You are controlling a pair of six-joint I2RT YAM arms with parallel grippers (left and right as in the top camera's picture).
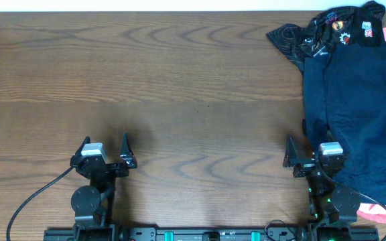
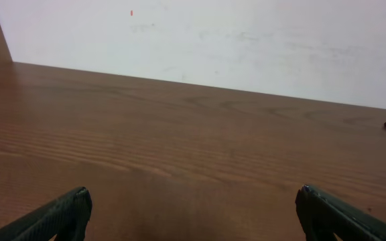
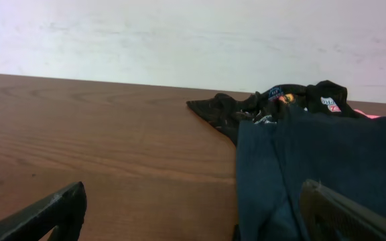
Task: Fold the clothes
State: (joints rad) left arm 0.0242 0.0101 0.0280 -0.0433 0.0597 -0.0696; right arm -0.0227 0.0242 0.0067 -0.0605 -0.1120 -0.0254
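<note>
A pile of clothes lies at the table's right edge. On top is a dark navy garment point(image 1: 357, 100) with seam stitching, spread loosely; it also shows in the right wrist view point(image 3: 327, 167). My right gripper point(image 1: 311, 155) is open and empty, raised at the front right, its right finger over the navy garment's left edge point(image 3: 196, 201). My left gripper point(image 1: 106, 148) is open and empty over bare wood at the front left point(image 2: 193, 207), far from the clothes.
A black garment with white lines and colourful patches point(image 1: 327, 30) lies at the back of the pile, also in the right wrist view point(image 3: 273, 107). A coral-pink garment point(image 1: 380, 213) peeks out under the navy one. The wooden table point(image 1: 179, 80) ends at a white wall.
</note>
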